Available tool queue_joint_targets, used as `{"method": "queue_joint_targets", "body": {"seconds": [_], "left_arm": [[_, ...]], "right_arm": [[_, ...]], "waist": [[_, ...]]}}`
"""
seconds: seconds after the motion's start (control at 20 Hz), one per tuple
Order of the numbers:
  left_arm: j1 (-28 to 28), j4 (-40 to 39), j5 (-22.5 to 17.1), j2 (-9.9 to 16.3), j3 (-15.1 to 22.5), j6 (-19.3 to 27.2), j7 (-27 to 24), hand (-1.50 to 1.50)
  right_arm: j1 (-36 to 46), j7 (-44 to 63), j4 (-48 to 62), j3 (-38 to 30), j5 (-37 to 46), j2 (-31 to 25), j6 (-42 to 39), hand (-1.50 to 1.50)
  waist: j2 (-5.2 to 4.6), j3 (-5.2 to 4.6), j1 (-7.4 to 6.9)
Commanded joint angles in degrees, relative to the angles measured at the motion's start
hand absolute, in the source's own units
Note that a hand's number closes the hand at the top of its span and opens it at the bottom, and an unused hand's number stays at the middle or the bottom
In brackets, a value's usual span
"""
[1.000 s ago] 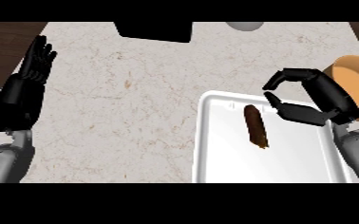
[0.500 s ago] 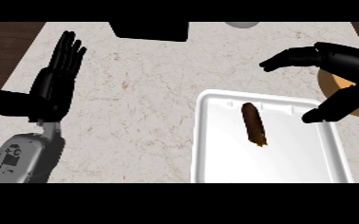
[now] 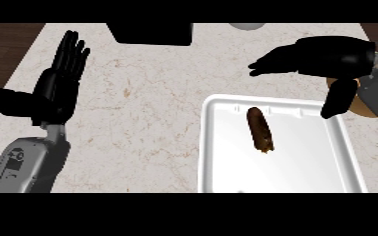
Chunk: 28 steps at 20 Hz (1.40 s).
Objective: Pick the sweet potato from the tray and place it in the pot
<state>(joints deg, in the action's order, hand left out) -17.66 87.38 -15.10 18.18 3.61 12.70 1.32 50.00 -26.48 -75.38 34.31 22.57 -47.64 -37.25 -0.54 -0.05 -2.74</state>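
Far left of the tray (image 3: 214, 145), the left hand (image 3: 55, 87) rests upright with fingers straight and together. The sweet potato (image 3: 260, 129) lies lengthwise in the tray's middle, untouched. Above the tray's right corner hangs the right hand (image 3: 317, 60), fingers together and thumb apart, holding nothing. Judging by this, the reach is in hand: next, the hand should come down over the sweet potato and close. No pot is clearly identifiable.

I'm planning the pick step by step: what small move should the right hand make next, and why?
Probably lower the right hand down and left over the sweet potato. It hangs open above the white tray's far right corner, and the potato lies untouched mid-tray.
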Motion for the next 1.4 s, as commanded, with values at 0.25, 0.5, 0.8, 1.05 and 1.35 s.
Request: {"method": "queue_joint_targets", "body": {"seconds": [0.25,0.5,0.8,1.05,1.35], "left_arm": [[0.9,-1.5,1.0,-0.8,-1.7,0.1,-0.5,0.00],[1.4,-0.5,1.5,-1.7,-2.2,-0.2,-0.7,0.00],[3.2,0.4,0.9,-0.7,-4.3,-2.4,-0.1,0.00],[2.8,0.3,3.4,-3.5,-2.8,-1.4,-0.7,0.00],[0.8,-0.4,4.7,-4.5,-3.7,-1.0,-0.1,0.00]], "right_arm": [[2.1,4.9,2.6,8.2,10.4,9.5,-4.9,-1.50],[2.3,4.6,8.6,8.1,15.3,12.6,-5.0,-1.50],[-4.6,6.8,4.0,8.1,18.5,14.3,-5.7,-1.50],[-5.2,1.5,7.0,6.6,22.4,16.0,-2.6,-1.50],[-11.5,-0.6,3.3,6.2,26.8,15.3,0.8,-1.50]], "waist": [[0.45,0.03,2.06],[0.40,0.05,1.91],[0.57,0.05,2.47],[0.50,0.05,2.46],[0.58,0.06,2.80]]}}
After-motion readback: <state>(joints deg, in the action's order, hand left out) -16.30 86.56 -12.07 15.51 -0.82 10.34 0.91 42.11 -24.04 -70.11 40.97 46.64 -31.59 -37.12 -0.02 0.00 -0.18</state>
